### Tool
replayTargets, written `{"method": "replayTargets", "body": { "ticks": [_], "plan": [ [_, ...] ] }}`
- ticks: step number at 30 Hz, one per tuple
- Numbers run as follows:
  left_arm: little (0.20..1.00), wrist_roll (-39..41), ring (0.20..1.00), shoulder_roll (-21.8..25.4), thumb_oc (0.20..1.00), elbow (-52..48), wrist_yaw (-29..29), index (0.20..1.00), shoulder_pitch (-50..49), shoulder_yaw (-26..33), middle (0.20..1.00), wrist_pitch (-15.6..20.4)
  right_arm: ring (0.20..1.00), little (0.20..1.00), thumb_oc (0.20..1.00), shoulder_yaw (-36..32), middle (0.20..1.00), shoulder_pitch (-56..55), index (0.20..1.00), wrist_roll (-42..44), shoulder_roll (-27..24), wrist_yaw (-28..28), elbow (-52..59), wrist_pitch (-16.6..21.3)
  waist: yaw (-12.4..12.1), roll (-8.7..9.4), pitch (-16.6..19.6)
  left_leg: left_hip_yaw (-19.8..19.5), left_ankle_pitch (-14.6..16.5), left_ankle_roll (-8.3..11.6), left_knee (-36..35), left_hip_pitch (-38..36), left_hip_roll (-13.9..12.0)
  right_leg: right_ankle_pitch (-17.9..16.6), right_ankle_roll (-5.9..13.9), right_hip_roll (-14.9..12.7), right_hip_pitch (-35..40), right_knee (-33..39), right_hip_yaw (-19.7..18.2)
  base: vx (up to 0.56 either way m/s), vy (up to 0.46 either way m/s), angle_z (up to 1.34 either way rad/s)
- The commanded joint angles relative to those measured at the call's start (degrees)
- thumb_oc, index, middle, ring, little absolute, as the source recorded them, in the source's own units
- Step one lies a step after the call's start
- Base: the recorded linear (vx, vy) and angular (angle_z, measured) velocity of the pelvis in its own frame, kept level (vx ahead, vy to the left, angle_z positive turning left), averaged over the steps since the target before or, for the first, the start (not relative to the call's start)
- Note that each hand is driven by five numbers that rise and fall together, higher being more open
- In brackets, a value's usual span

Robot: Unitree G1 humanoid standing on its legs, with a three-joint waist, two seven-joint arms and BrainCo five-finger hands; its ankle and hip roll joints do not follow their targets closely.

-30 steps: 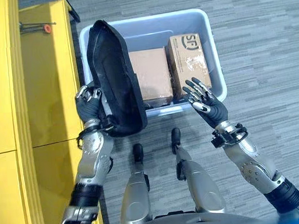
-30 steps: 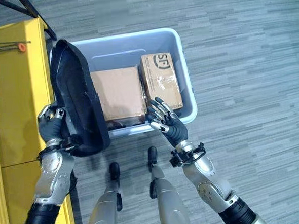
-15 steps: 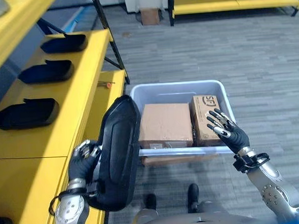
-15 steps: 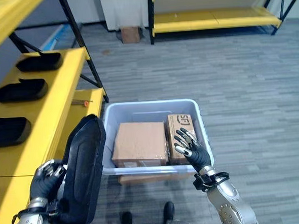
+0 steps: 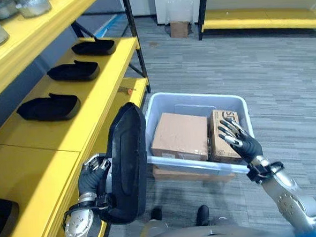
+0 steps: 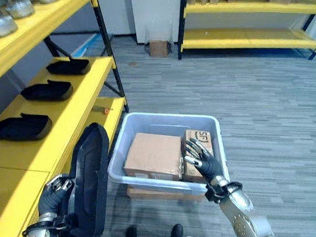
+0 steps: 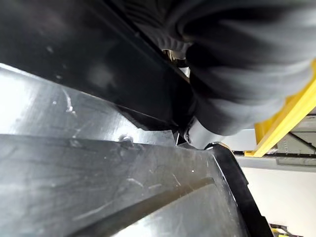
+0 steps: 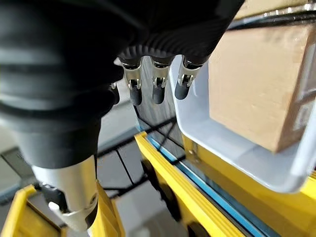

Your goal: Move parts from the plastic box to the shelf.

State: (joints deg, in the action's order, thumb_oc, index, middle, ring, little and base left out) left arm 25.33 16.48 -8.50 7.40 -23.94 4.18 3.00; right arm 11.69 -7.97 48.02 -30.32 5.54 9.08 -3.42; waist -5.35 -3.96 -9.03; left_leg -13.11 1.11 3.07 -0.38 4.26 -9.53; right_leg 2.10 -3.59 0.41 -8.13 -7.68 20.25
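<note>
1. The black part is seen upright in the left eye view, clamped at its left edge by the curled fingers of the left robot hand, between the yellow shelf and the plastic box. Three more black parts are laid in a row on the shelf.
2. In the right eye view, the right robot hand is held with fingers spread apart over the box's near right corner, above two cardboard boxes.
3. In the left wrist view, the part's scratched black surface is shown pressed against the hand's cover.
4. In the right wrist view, the right hand's straight fingers are empty.
</note>
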Motion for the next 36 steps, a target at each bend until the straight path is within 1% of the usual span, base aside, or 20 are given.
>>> {"method": "replayTargets", "body": {
  "ticks": [1,3,4,5,6,10,12,17,23,24,26,27,28,29,30,31,33,34,35,36],
  "plan": [
    [0.200,2.52,0.200,2.40,0.200,-0.85,-0.39,0.200,2.28,1.52,0.200,3.20,1.000,1.000,1.000,-2.55,1.000,-0.25,1.000,-2.67,-0.77,0.66,2.90,2.95,0.74,1.93,0.14,3.33,-15.27,2.99,-1.95,2.28,-0.17,7.36,5.04,-5.88,5.78,2.26,1.84,-0.08,-0.012,1.13],
    [0.200,1.52,0.200,2.00,0.200,-0.71,-0.96,0.200,2.23,1.71,0.200,3.47,1.000,1.000,1.000,-3.38,1.000,-1.83,1.000,-3.79,-0.34,0.91,2.20,2.83,1.01,2.44,0.74,3.83,-11.69,2.54,0.71,0.45,0.74,6.47,4.93,-6.45,4.95,3.24,2.42,-0.10,-0.042,0.88],
    [0.200,1.13,0.200,1.74,0.200,-0.94,-0.90,0.200,2.49,1.75,0.200,3.59,1.000,1.000,1.000,-3.87,1.000,-2.53,1.000,-3.97,0.40,0.55,1.59,3.14,1.52,2.74,0.94,5.06,-9.63,2.28,4.23,-0.71,0.86,6.02,4.79,-6.97,4.77,3.46,3.38,-0.08,-0.067,0.10],
    [0.200,0.61,0.200,1.35,0.200,-1.03,-0.46,0.200,3.32,1.69,0.200,3.50,1.000,1.000,1.000,-4.98,1.000,-3.67,1.000,-4.22,1.97,-0.26,1.37,3.97,3.24,2.63,1.87,8.01,-5.97,2.45,6.72,-5.03,-0.35,7.21,4.59,-7.22,4.51,2.87,4.90,-0.06,-0.021,0.05],
    [0.200,0.49,0.200,1.00,0.200,-0.99,-0.40,0.200,3.67,1.36,0.200,3.57,1.000,1.000,1.000,-5.35,1.000,-4.48,1.000,-3.84,3.03,-0.28,1.33,4.06,4.23,2.33,2.24,8.64,-4.64,2.67,7.07,-7.64,-0.74,7.36,4.44,-7.39,4.27,2.27,5.84,-0.01,0.003,0.47],
    [0.200,0.48,0.200,1.00,0.200,-0.97,-0.39,0.200,3.65,1.32,0.200,3.60,1.000,1.000,1.000,-5.37,1.000,-4.56,1.000,-3.85,3.03,-0.27,1.38,4.05,4.29,2.24,2.05,8.56,-4.52,2.72,7.05,-7.91,-0.86,7.54,4.44,-7.33,4.51,2.13,5.94,-0.01,0.025,0.79],
    [0.200,-0.82,0.200,0.29,0.200,-1.29,-1.14,0.200,3.00,1.21,0.200,3.41,1.000,1.000,1.000,-6.84,1.000,-7.87,1.000,-3.18,5.81,0.51,2.13,3.70,5.93,1.11,3.06,10.33,0.11,1.92,-1.75,-9.61,0.24,5.82,5.91,-8.70,5.88,2.26,7.23,-0.03,0.286,-0.02],
    [0.200,-1.52,0.200,0.28,0.200,-2.26,-1.12,0.200,0.49,2.91,0.200,3.13,1.000,1.000,1.000,-5.93,1.000,-7.81,1.000,-3.07,6.81,1.14,2.58,2.47,4.08,2.38,2.59,9.78,1.57,0.40,-4.33,-9.80,2.78,1.91,8.20,-10.83,8.20,4.51,7.98,-0.07,0.180,0.21],
    [0.200,-1.15,0.200,0.47,0.200,-3.34,-0.66,0.200,-1.12,5.17,0.200,3.16,1.000,1.000,1.000,-5.05,1.000,-5.63,1.000,-5.31,7.29,0.94,1.41,2.26,1.25,3.93,2.19,5.30,2.02,-1.89,-4.56,-8.32,6.80,-2.50,11.18,-14.40,9.50,6.51,10.06,-0.09,0.200,0.43],
    [0.200,-1.54,0.200,0.81,0.200,-3.60,-0.60,0.200,-1.67,6.29,0.200,3.23,1.000,1.000,1.000,-4.39,1.000,-4.48,1.000,-5.37,8.15,0.84,0.81,2.14,0.03,4.61,1.60,3.70,2.12,-2.87,-4.24,-7.70,8.75,-3.96,12.09,-15.78,9.68,6.86,10.09,-0.11,0.291,0.75],
    [0.200,-2.49,0.200,1.55,0.200,-3.82,-0.97,0.200,-1.66,6.73,0.200,3.26,1.000,1.000,1.000,-3.97,1.000,-4.59,1.000,-5.78,9.17,1.32,0.69,1.87,-0.90,5.21,1.06,2.48,2.49,-3.85,-3.24,-7.00,10.85,-5.64,13.17,-17.32,9.94,7.10,9.80,-0.10,0.316,0.78],
    [0.200,-3.11,0.200,2.19,0.200,-3.97,-1.07,0.200,-1.15,6.71,0.200,3.19,1.000,1.000,1.000,-3.73,1.000,-4.55,1.000,-5.95,9.84,1.25,0.42,1.76,-1.06,5.29,1.02,2.08,2.36,-4.11,-3.30,-6.77,11.49,-6.10,13.49,-17.77,9.84,6.97,9.49,-0.15,0.379,0.94],
    [0.200,-3.94,0.200,3.20,0.200,-4.05,-1.26,0.200,-0.81,6.73,0.200,3.33,1.000,1.000,1.000,-3.61,1.000,-4.75,1.000,-5.93,10.93,1.47,0.30,1.62,-0.44,5.47,0.61,1.13,1.18,-5.08,-3.03,-5.98,12.90,-6.81,12.82,-18.27,8.51,5.11,6.97,-0.12,0.281,0.77],
    [0.200,-4.27,0.200,3.60,0.200,-3.91,-1.22,0.200,-1.00,6.90,0.200,3.60,1.000,1.000,1.000,-3.51,1.000,-4.79,1.000,-5.93,11.07,1.73,0.44,1.54,0.22,5.48,0.42,0.91,1.03,-5.49,-2.95,-5.86,13.11,-6.69,12.64,-17.60,7.23,3.55,3.49,-0.12,0.327,0.89],
    [0.200,-4.74,0.200,4.72,0.200,-3.52,-1.19,0.200,-0.11,6.02,0.200,3.85,1.000,1.000,1.000,-3.14,1.000,-4.67,1.000,-5.89,11.01,2.04,0.34,1.36,1.81,5.37,0.19,-0.32,-0.25,-6.32,-3.18,-5.48,13.49,-2.47,11.14,-11.19,3.94,-0.65,-8.54,-0.02,0.241,0.57],
    [0.200,-5.09,0.200,4.97,0.200,-3.67,-1.80,0.200,0.27,5.23,0.200,3.59,1.000,1.000,1.000,-3.18,1.000,-5.18,1.000,-5.73,10.55,2.33,0.51,1.03,2.82,5.55,0.37,-1.49,-1.31,-6.88,-3.36,-5.32,14.12,1.56,9.92,-4.96,3.26,-3.83,-13.59,-0.01,0.231,0.59],
    [0.200,-5.53,0.200,4.87,0.200,-3.72,-2.05,0.200,0.59,4.44,0.200,3.31,1.000,1.000,1.000,-3.51,1.000,-5.60,1.000,-5.44,9.69,2.44,0.25,1.21,3.63,6.20,0.73,-3.10,-2.25,-7.33,-3.41,-5.19,15.23,4.58,8.20,0.49,3.77,-6.80,-15.64,0.00,0.099,0.44],
    [0.200,-5.56,0.200,4.70,0.200,-3.84,-2.29,0.200,0.40,4.37,0.200,3.32,1.000,1.000,1.000,-3.69,1.000,-5.74,1.000,-5.21,9.51,2.45,0.18,1.24,3.90,6.40,1.22,-3.68,-2.67,-7.29,-3.47,-4.80,15.73,5.07,7.87,2.02,3.84,-6.57,-16.94,0.00,0.036,0.41],
    [0.200,-5.56,0.200,4.69,0.200,-3.87,-2.30,0.200,0.34,4.38,0.200,3.30,1.000,1.000,1.000,-3.66,1.000,-5.78,1.000,-5.20,9.50,2.45,0.19,1.25,3.91,6.43,1.26,-3.67,-2.64,-7.29,-3.50,-4.84,15.74,5.16,7.85,2.00,3.85,-6.62,-16.96,-0.02,0.022,0.29],
    [0.200,-5.56,0.200,4.01,0.200,-3.79,-2.33,0.200,0.07,3.87,0.200,3.15,1.000,1.000,1.000,-3.45,1.000,-5.55,1.000,-4.68,9.08,2.38,0.06,1.34,4.13,6.92,1.97,-4.89,-3.47,-7.29,-3.61,-4.59,16.64,6.00,6.62,4.75,4.76,-6.78,-19.91,-0.01,0.004,0.11]
  ]
}}
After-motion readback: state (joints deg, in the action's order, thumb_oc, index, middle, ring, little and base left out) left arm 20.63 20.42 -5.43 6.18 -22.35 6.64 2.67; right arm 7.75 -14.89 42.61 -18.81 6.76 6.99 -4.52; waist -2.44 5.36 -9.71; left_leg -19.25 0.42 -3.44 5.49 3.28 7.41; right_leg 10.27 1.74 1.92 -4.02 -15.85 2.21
